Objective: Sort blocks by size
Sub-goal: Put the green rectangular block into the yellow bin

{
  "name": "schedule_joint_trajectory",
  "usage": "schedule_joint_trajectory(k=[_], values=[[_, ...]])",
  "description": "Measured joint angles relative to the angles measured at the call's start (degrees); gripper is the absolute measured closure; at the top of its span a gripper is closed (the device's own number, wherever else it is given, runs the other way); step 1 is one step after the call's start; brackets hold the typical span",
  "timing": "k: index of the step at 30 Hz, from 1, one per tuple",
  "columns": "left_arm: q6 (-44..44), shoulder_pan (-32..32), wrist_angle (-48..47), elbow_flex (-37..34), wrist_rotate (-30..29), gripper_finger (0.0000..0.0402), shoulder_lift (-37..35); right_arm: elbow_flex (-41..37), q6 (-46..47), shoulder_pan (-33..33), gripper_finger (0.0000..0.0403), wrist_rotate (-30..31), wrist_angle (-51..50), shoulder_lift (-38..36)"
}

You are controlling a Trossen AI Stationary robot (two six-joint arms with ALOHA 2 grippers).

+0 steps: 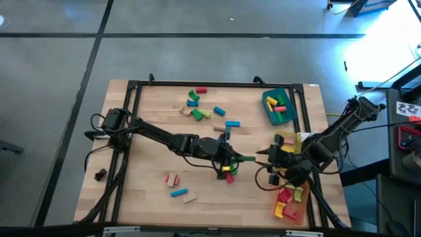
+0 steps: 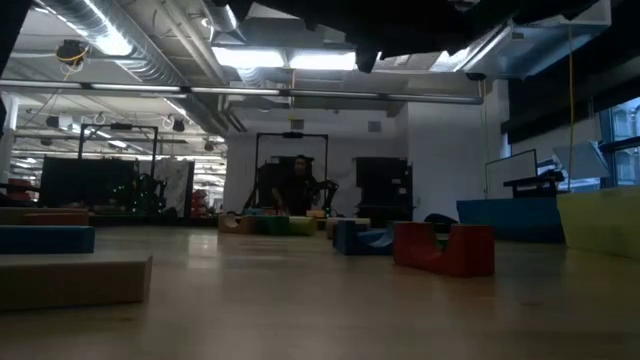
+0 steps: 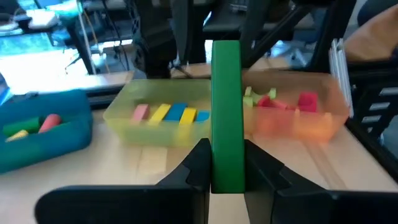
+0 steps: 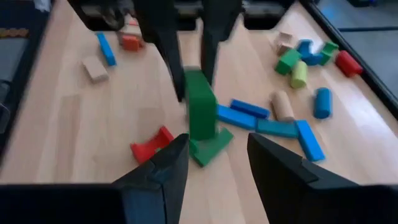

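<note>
At mid-table, the left gripper (image 1: 231,160) clamps a long green bar (image 3: 227,112) between its fingers, lifted clear of the wood. The right gripper (image 4: 214,165) faces it from just right, jaws parted and holding nothing. Loose blocks (image 1: 204,108) lie scattered at the far side (more near the front-left), while a teal tray (image 1: 279,106), yellow tray (image 3: 163,124) and orange tray (image 3: 297,118) line the right edge.

Low view dim under bright ceiling strip lights (image 2: 290,60); overhead floor glare at right; wrist views motion-blurred.
</note>
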Motion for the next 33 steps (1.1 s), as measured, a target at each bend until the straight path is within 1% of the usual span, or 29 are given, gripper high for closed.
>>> schedule_joint_trajectory(k=[6,10,13,16,18,22,29,33], values=[[0.4,0.0,1.2,0.1,0.1,0.035,0.0,0.0,-7.9,-4.5,0.0236,-6.6,7.1,0.1],[0.9,-0.1,1.2,0.1,0.2,0.035,0.0,0.0,-11.7,-7.0,0.0238,-11.3,8.7,0.1],[1.8,-0.1,1.2,0.1,0.2,0.0349,0.0,0.0,-12.5,-8.8,0.0261,-15.3,8.3,0.2],[2.9,0.0,1.2,0.1,0.0,0.0348,0.0,0.0,-12.6,-10.1,0.0309,-18.1,8.4,0.6],[2.5,0.0,0.7,0.0,-0.2,0.0347,0.0,0.0,-13.0,-10.8,0.0341,-18.7,8.2,1.0],[3.0,0.0,-0.3,0.0,0.0,0.0324,0.0,0.0,-14.1,-11.3,0.0341,-19.0,8.4,1.8],[3.2,0.0,-4.9,0.0,-0.6,0.0252,0.0,0.0,-14.0,-11.3,0.0341,-19.1,7.2,1.9],[3.4,0.0,-11.9,0.0,-0.8,0.0233,-2.1,0.0,-13.9,-11.3,0.0341,-18.5,3.4,1.9]])
